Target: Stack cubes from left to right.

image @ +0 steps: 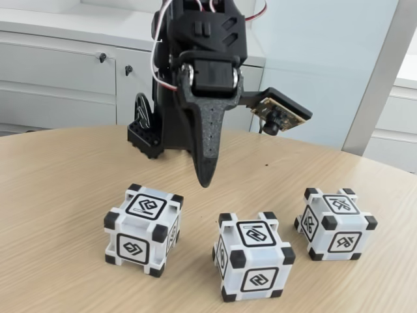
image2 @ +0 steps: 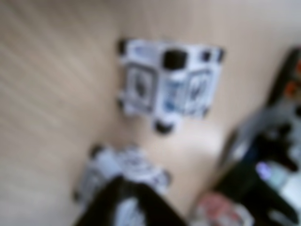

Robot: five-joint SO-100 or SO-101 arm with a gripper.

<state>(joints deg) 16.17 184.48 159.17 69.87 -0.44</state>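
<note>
Three white cubes with black corners stand in a row on the wooden table in the fixed view: the left cube, the middle cube and the right cube. None is stacked. My black gripper hangs point-down above the table, behind the gap between the left and middle cubes, touching neither. Its jaws look pressed together into one tapered tip, holding nothing. The blurred wrist view shows one cube near the top and another cube lower, partly hidden behind the dark gripper.
The arm's black base stands at the back of the table. White cabinets line the wall behind. A small camera module sticks out from the wrist to the right.
</note>
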